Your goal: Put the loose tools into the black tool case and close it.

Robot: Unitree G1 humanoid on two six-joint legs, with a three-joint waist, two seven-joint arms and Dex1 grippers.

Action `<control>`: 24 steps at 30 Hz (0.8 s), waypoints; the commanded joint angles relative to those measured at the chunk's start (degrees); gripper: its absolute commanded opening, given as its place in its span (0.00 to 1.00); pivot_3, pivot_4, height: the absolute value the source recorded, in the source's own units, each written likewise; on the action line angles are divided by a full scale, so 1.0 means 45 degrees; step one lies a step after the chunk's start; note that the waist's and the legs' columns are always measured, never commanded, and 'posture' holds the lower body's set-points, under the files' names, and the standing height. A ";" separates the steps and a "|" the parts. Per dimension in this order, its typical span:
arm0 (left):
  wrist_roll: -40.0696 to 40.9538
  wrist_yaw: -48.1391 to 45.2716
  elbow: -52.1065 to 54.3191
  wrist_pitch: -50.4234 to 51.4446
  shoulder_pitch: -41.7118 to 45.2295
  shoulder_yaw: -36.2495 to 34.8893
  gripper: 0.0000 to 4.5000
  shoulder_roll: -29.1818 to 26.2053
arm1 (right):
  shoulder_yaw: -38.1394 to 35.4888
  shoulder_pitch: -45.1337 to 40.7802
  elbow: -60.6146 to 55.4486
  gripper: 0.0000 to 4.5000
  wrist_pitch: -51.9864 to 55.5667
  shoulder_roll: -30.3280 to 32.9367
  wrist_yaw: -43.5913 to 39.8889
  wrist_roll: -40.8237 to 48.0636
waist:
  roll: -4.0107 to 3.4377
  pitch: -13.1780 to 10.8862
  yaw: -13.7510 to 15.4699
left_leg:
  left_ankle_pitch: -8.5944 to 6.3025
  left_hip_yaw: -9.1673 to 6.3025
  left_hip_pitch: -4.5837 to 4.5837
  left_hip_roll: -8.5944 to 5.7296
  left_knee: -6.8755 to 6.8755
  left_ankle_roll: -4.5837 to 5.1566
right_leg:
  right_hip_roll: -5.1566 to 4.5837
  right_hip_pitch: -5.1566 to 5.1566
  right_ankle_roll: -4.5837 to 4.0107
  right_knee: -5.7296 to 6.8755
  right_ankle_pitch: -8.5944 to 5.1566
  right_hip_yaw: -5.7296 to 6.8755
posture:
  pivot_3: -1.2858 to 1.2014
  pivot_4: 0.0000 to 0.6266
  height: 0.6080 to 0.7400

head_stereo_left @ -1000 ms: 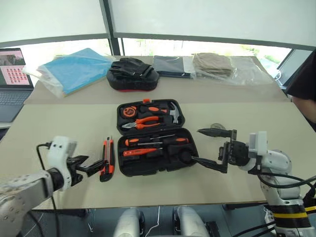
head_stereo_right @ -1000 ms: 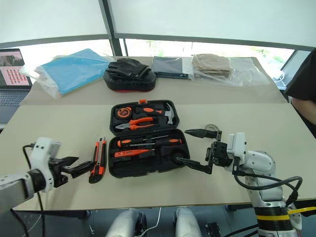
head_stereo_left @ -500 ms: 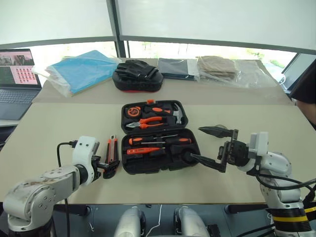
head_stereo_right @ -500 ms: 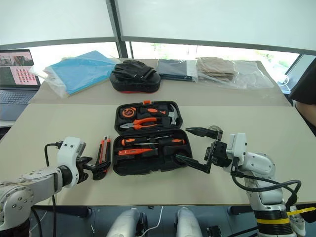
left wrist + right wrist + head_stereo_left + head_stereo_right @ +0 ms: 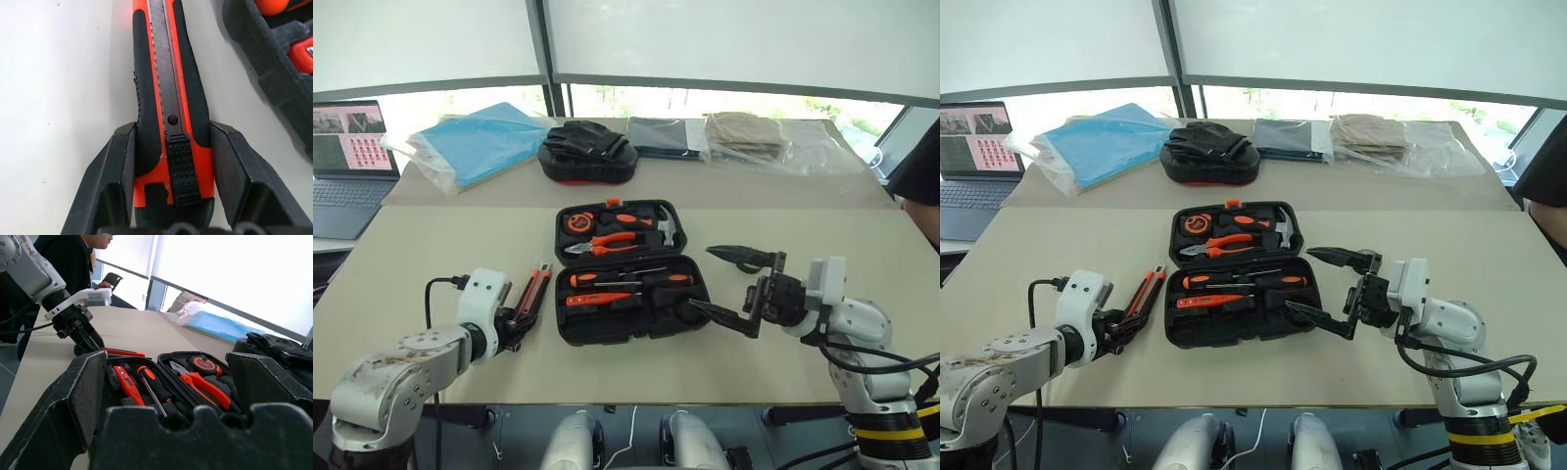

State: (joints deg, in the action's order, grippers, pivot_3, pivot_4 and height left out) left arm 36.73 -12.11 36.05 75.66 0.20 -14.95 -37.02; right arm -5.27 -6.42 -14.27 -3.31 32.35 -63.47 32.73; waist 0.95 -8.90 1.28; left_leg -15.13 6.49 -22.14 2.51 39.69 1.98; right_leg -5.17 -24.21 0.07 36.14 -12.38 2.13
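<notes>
The black tool case (image 5: 607,331) lies open mid-table, with two screwdrivers (image 5: 628,279) and an orange tester pen (image 5: 592,299) in its near half. Just left of it, the orange-black utility knife (image 5: 533,292) points slantwise toward the case. My left gripper (image 5: 516,321) is shut on the knife's rear end. In the left wrist view both fingers (image 5: 115,181) press the sides of the knife (image 5: 168,88). My right gripper (image 5: 700,278) hovers open at the case's right edge, holding nothing. The right wrist view looks across the open case (image 5: 161,382) to the left gripper (image 5: 85,340).
The lid half holds pliers (image 5: 605,241), a hammer (image 5: 664,225) and a tape measure (image 5: 573,221). At the back stand a black mitt (image 5: 587,155), a blue bag (image 5: 475,137), folded cloths (image 5: 739,132) and a laptop (image 5: 347,157). A person (image 5: 920,166) is at the right edge.
My left gripper has moved in and closed onto the utility knife's rear end. The knife, earlier parallel to the case's side, now slants toward the case. The right gripper has kept still.
</notes>
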 commanded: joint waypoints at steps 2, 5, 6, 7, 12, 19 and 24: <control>-0.0738 -0.0795 -0.0975 -0.1163 -0.0712 -0.0816 0.39 -0.0867 | -0.0207 -0.0028 -0.0264 1.00 -0.0051 0.0084 0.0003 0.0094 | 0.0000 0.0000 -0.0097 | 0.0000 -0.0001 0.0001 0.0007 -0.0005 0.0000 | 0.0004 -0.0006 -0.0002 0.0001 -0.0001 0.0003 | 0.52 0.24 1.00; -0.0891 -0.2169 -0.1456 -0.3163 -0.0996 -0.1383 0.39 -0.1480 | -0.0229 0.0116 -0.0253 1.00 -0.0082 0.0113 -0.0042 0.0074 | 0.0008 -0.0006 -0.0207 | 0.0003 0.0005 0.0002 0.0031 -0.0025 -0.0004 | 0.0023 -0.0027 -0.0023 0.0002 -0.0006 0.0002 | 0.52 0.24 1.00; -0.0895 -0.3389 -0.1657 -0.4502 -0.1092 -0.1547 0.39 -0.1808 | -0.0278 0.0198 -0.0257 1.00 -0.0083 0.0146 -0.0053 0.0092 | 0.0014 -0.0012 -0.0213 | 0.0006 0.0005 -0.0009 0.0042 -0.0030 -0.0007 | 0.0037 -0.0043 -0.0031 0.0002 -0.0009 0.0005 | 0.52 0.24 1.00; -0.0893 -0.5003 -0.1794 -0.6044 -0.1219 -0.1613 0.39 -0.2180 | -0.0353 0.0303 -0.0263 1.00 -0.0077 0.0200 -0.0075 0.0121 | 0.0019 -0.0015 -0.0191 | 0.0008 0.0005 -0.0027 0.0047 -0.0031 -0.0011 | 0.0043 -0.0066 -0.0038 0.0003 -0.0009 0.0006 | 0.52 0.24 1.00; -0.0724 -1.0889 -0.2536 -1.0863 -0.0716 -0.0790 0.39 -0.3446 | -0.0652 0.0749 -0.0281 1.00 0.0025 0.0585 -0.0153 0.0207 | 0.0040 -0.0028 -0.0007 | 0.0007 0.0012 -0.0219 0.0012 -0.0022 -0.0011 | -0.0019 -0.0229 -0.0078 -0.0022 0.0022 0.0039 | 0.52 0.24 1.00; -0.3140 -1.3699 -0.3391 -1.2131 0.3657 0.4421 0.39 -0.3969 | -0.0947 0.1593 -0.0554 1.00 0.0064 0.0914 -0.0037 0.0193 | 0.0047 -0.0032 0.0004 | -0.0023 0.0030 -0.0251 -0.0031 0.0020 0.0072 | -0.0007 -0.0196 0.0061 -0.0070 0.0065 0.0027 | 0.52 0.24 1.00; -0.4388 -1.3802 -0.3944 -1.1031 0.5643 0.6749 0.39 -0.3331 | -0.1170 0.2124 -0.1134 1.00 0.0222 0.0967 0.0301 0.0288 | 0.0062 -0.0042 -0.0129 | -0.0020 0.0017 -0.0252 -0.0074 0.0019 0.0071 | 0.0021 -0.0201 0.0106 -0.0045 0.0061 0.0008 | 0.52 0.24 1.00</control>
State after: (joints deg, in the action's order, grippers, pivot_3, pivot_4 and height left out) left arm 18.99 -74.02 18.55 24.41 24.04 13.81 -51.74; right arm -8.54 2.81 -16.75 -2.79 36.07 -62.90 32.80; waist 1.23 -9.09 0.70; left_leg -15.22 6.56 -23.28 2.17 39.78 2.30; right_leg -5.07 -25.11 0.56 35.94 -12.11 2.16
